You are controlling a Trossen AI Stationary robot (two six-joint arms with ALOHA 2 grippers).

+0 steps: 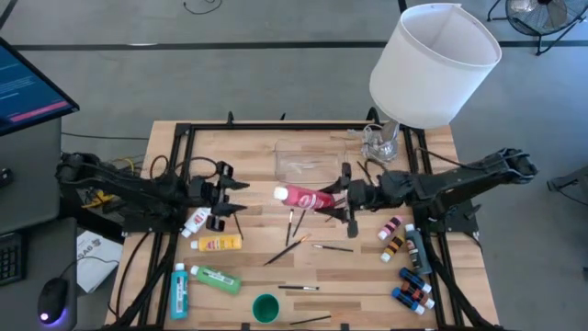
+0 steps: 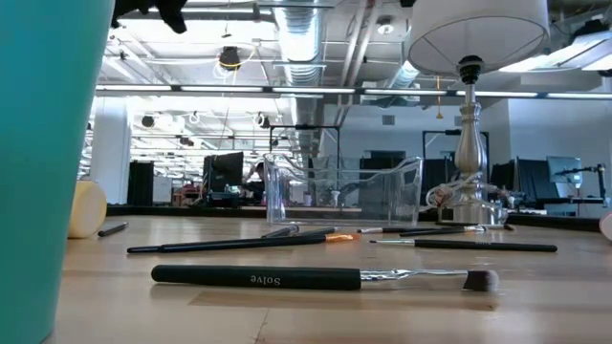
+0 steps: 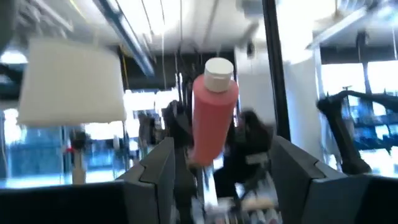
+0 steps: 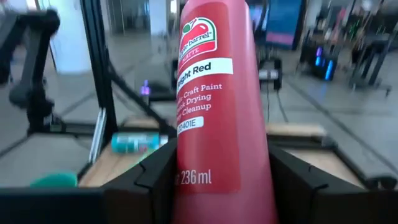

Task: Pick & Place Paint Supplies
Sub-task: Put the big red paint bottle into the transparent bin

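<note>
My right gripper is shut on a red paint bottle with a white cap, above the middle of the table. The cap points toward my left gripper. That gripper stands open a short way off, facing the bottle, with nothing between its fingers. On the table lie thin dark-handled brushes, a yellow bottle, a green bottle, a teal bottle and tiny coloured bottles. One brush lies on its side close to the low camera. My right gripper pinches the red bottle's lower body, near its base, between its two fingers. The fingers come about level from the table's right and lie along the bottle. The bottle sticks out ahead of them, cap end foremost, lifted clear of the table.
A clear plastic tray stands at the far middle. A big white lampshade on a lamp base rises at the far right. A green round cup sits near the front edge. Black frame rails run along both sides.
</note>
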